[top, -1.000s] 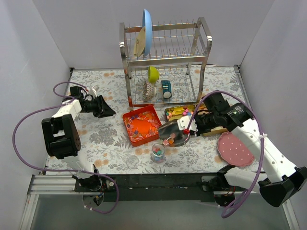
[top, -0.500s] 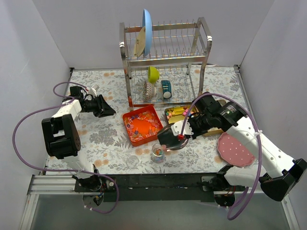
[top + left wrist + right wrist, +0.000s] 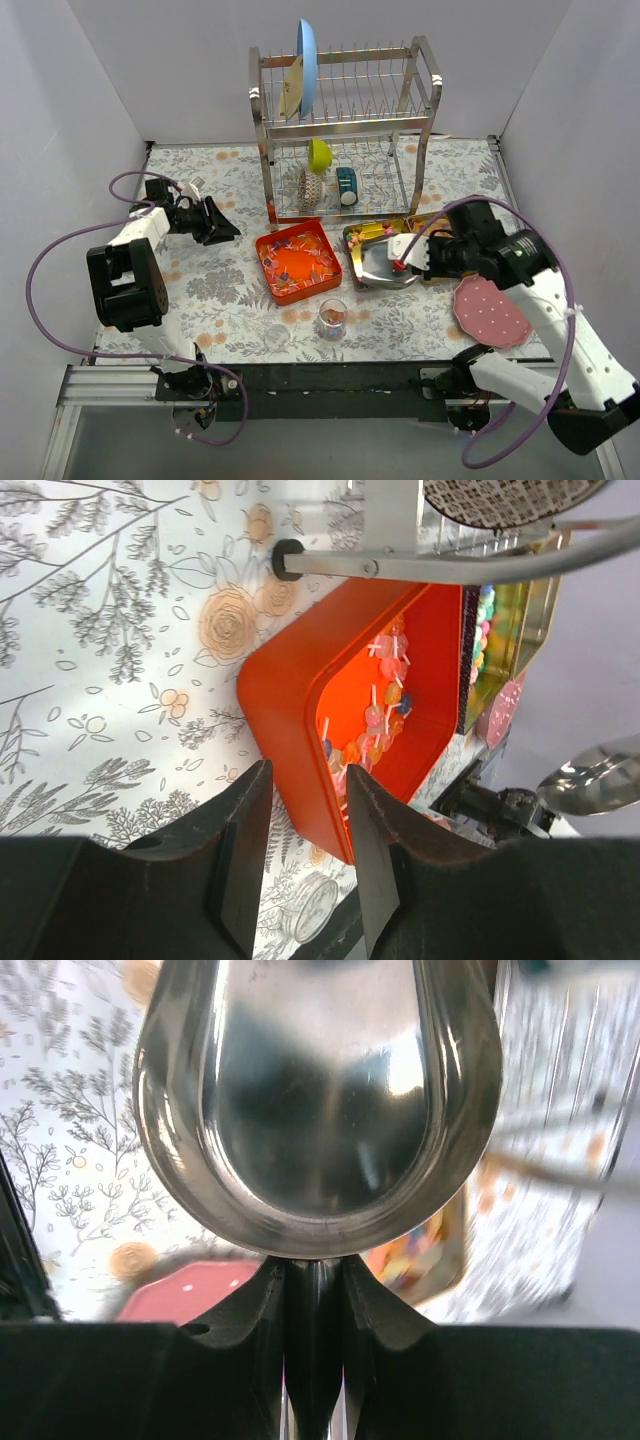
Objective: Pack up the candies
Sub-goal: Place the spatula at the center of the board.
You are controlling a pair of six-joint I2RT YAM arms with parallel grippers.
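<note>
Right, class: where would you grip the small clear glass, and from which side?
Probably its wall just under the rim, from the near right: the small clear glass stands upright, open-topped, with the orange tray behind it to the left.

Floral tbl [image 3: 220, 290]: dish rack [image 3: 345, 120] back, orange tray [image 3: 262, 255] ctr, tin [image 3: 349, 238] beside, glass [image 3: 331, 318] front, pink plate [image 3: 490, 310] rt.
</note>
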